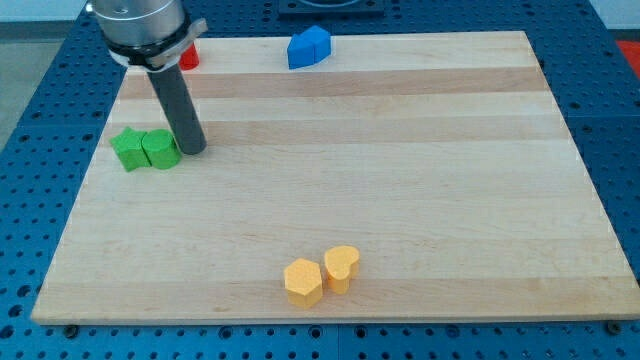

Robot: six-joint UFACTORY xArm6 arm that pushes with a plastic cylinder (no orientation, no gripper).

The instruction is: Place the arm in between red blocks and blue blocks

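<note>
A red block point(188, 57) sits at the board's top left, partly hidden behind the arm's head, so its shape is unclear. Blue blocks point(308, 47), two pressed together, lie at the top edge to the right of it. My tip point(193, 150) stands lower down at the view's left, just right of two green blocks point(146, 149) and almost touching them. The tip is well below the red block and far left and below the blue blocks.
A yellow hexagon block point(303, 282) and a yellow heart-shaped block point(342, 267) lie together near the bottom edge. The wooden board point(400, 180) rests on a blue perforated table.
</note>
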